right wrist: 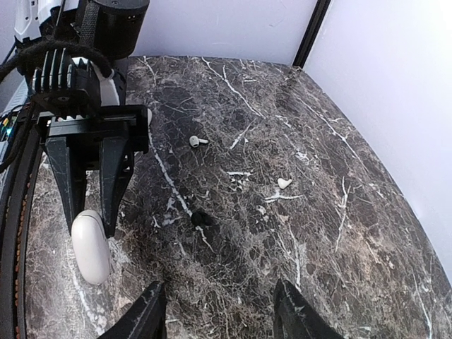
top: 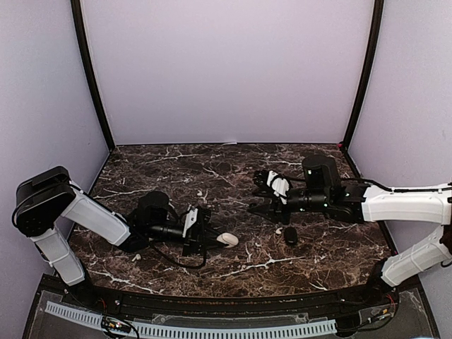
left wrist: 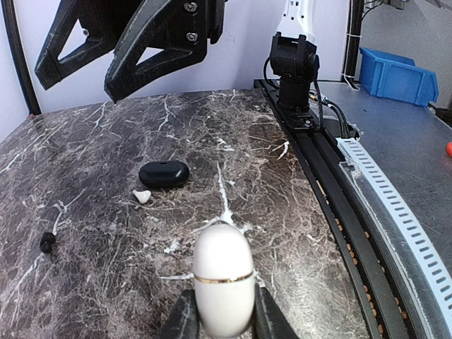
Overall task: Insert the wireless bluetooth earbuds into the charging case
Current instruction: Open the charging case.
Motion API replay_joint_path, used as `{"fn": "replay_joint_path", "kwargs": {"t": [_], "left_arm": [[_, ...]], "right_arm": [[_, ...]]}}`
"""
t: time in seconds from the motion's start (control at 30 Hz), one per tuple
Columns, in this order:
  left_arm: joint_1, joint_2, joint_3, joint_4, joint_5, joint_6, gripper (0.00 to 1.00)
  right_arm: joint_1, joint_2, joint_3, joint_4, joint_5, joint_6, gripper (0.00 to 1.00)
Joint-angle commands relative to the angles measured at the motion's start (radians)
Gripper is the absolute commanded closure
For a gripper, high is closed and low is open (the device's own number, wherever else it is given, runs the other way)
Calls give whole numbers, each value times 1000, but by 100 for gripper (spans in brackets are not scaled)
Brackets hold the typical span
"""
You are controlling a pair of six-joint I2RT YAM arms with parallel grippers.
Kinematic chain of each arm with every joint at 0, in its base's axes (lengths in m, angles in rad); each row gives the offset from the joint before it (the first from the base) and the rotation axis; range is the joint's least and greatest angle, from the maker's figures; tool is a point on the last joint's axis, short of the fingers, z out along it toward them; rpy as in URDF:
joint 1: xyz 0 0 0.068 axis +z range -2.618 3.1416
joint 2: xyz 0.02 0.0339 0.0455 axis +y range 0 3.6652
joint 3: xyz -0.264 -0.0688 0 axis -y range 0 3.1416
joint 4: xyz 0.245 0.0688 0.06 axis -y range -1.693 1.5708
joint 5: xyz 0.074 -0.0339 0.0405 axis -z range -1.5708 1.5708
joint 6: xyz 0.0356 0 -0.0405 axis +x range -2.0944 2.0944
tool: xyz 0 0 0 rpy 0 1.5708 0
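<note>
Left gripper [left wrist: 224, 321] clamped on closed white case [left wrist: 223, 275], long axis pointing forward. Right gripper [right wrist: 217, 300] half open, empty. Black earbud [right wrist: 203, 219] lies on surface [right wrist: 339, 233] directly ahead of it, nearer this arm.

Held case [top: 227, 239]: between the left tool's [top: 217, 239] fingers, near the surface's [top: 318, 268] middle.
Loose case [top: 290, 235]: on the surface, right of the held case.
Earbud [left wrist: 142, 196]: on the surface, just beside the loose case.
</note>
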Motion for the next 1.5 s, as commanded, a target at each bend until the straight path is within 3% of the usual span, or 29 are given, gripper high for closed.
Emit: {"fn": "replay_joint_path", "kwargs": {"t": [0.0,0.5,0.73,0.83,0.93,1.13,1.47], "left_arm": [[-3,-20,12,18,15,-11,81],[-3,-33,10,11,11,-12,81],[-3,-40,8,5,9,-12,81],[-3,-41,10,5,8,-10,81],[-3,-40,11,4,5,-5,81],[-3,-42,12,-1,8,-4,81],[-3,-43,17,-7,9,-4,81]], "right_arm": [[-9,-33,-22,78,11,19,49],[-10,-102,-97,199,11,59,52],[-11,-174,-190,370,-5,113,51],[-10,-177,-244,463,-61,108,41],[-10,-132,-301,593,-97,88,43],[-3,-63,-230,420,-246,-31,46],[69,71,-103,217,-284,-157,46]]}}
